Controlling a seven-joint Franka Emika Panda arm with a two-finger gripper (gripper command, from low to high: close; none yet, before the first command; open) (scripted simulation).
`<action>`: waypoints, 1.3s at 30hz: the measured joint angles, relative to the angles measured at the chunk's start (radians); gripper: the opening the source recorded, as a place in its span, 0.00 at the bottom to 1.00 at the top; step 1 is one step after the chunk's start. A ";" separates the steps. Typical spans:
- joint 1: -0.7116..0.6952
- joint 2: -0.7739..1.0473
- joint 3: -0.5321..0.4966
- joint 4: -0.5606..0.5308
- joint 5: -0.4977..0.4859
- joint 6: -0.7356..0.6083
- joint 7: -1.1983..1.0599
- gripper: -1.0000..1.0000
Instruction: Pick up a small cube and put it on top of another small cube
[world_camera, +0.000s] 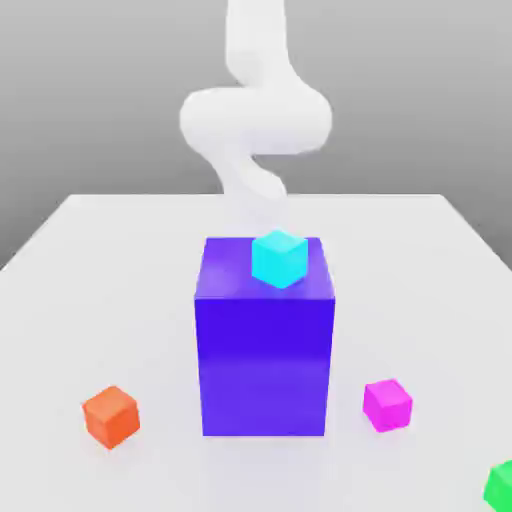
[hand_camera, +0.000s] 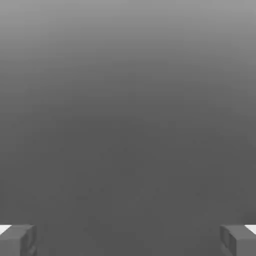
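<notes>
The magenta cube (world_camera: 388, 405) lay at the exterior view's lower right; the cyan cube (world_camera: 280, 259) topped the central blue-violet block (world_camera: 264, 365). The gripper (hand_camera: 128, 242) stood open, holding nothing.

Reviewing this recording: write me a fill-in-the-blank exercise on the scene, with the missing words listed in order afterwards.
1. The small cube resting on top of the big blue-violet block has the colour ____.
2. On the exterior view's left of that block, the small cube on the table has the colour ____.
3. The gripper has nothing between its fingers, which stand ____.
4. The small cube cut off by the exterior view's edge has the colour ____.

Missing words: cyan; orange; apart; green.
</notes>
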 joint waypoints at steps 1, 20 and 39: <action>0.028 0.028 -0.012 -0.014 0.006 0.017 -0.049 0.50; 0.453 0.532 -0.142 -0.267 0.123 0.313 -0.910 0.50; 0.506 1.043 -0.027 -0.377 0.109 0.680 -1.372 0.00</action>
